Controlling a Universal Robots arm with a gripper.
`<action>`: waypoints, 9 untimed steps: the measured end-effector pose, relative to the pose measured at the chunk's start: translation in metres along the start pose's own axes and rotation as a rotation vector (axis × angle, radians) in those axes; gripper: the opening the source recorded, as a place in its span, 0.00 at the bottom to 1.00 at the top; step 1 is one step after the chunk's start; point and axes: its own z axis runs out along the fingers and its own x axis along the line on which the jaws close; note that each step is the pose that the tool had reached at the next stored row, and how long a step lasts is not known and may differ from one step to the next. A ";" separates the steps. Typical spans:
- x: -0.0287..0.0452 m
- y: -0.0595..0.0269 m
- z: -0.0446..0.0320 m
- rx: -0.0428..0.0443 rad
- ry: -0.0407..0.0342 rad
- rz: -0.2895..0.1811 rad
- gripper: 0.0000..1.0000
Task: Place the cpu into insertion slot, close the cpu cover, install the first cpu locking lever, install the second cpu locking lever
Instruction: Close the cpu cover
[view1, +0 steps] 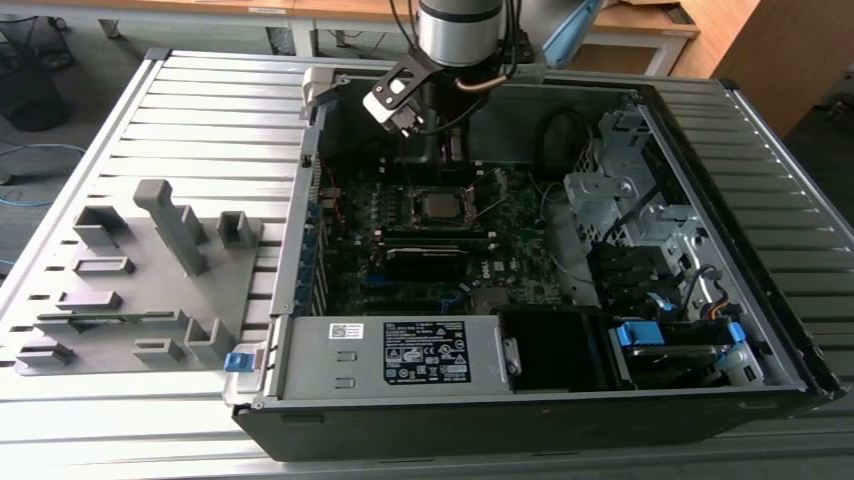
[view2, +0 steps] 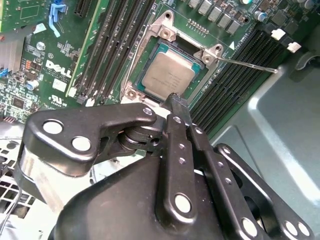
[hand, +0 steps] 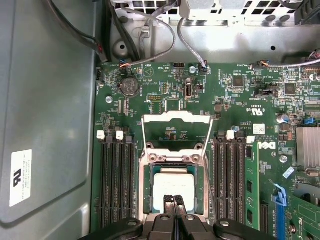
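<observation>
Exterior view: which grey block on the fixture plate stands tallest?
The narrow upright block near the middle of the plate. It rises well above the low, squat blocks around it.

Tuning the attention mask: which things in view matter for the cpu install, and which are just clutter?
Job:
cpu, seated in the insertion slot
cpu cover, flipped open
locking lever
gripper, over the cpu

Lying about:
memory slots
coin battery
grey fixture tray
power supply
</observation>
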 end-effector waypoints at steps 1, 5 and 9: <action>0.0000 0.0000 -0.0006 0.0000 0.0000 0.000 0.11; 0.0000 0.0002 -0.0032 0.0000 0.0000 0.000 0.11; 0.0001 0.0004 -0.0060 0.0001 0.0000 0.000 0.11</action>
